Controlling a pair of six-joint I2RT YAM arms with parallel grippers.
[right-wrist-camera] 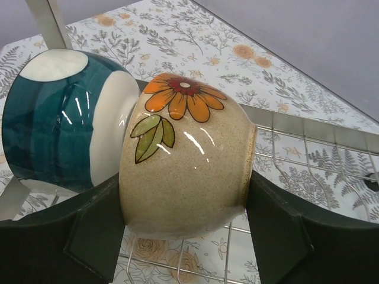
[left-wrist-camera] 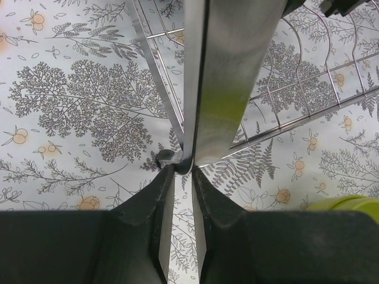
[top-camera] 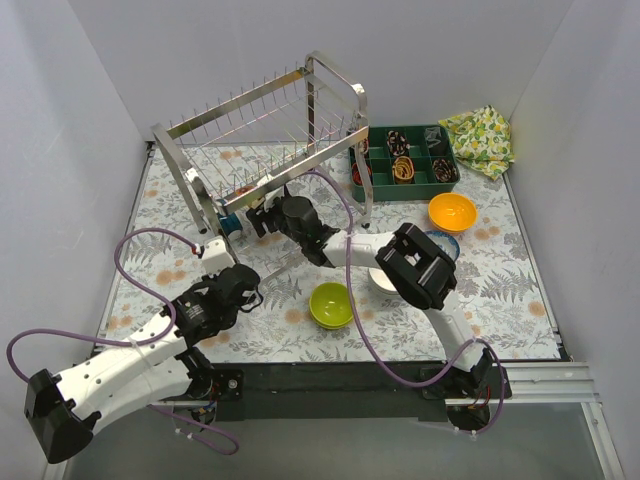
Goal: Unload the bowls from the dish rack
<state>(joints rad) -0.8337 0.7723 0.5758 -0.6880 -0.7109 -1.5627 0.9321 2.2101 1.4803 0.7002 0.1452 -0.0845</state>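
Floral tablecloth (top-camera: 500, 270): left jaws pinch dish rack (left-wrist-camera: 225, 89) leg; right jaws clamp beige flowered bowl (right-wrist-camera: 183, 165) beside teal bowl (right-wrist-camera: 53, 130).

Green tray (top-camera: 400, 190) beside lemon-print cloth (top-camera: 480, 138)

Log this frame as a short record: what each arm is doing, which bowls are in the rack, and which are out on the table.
left gripper: jaws shut on a steel frame bar of the dish rack
right gripper: jaws closed on the beige flower bowl, which lies on its side on the rack's wires
also in rack: teal bowl, right against the flower bowl
on table: lime green bowl, orange bowl, white bowl, patterned bowl; the last two are partly hidden by the right arm
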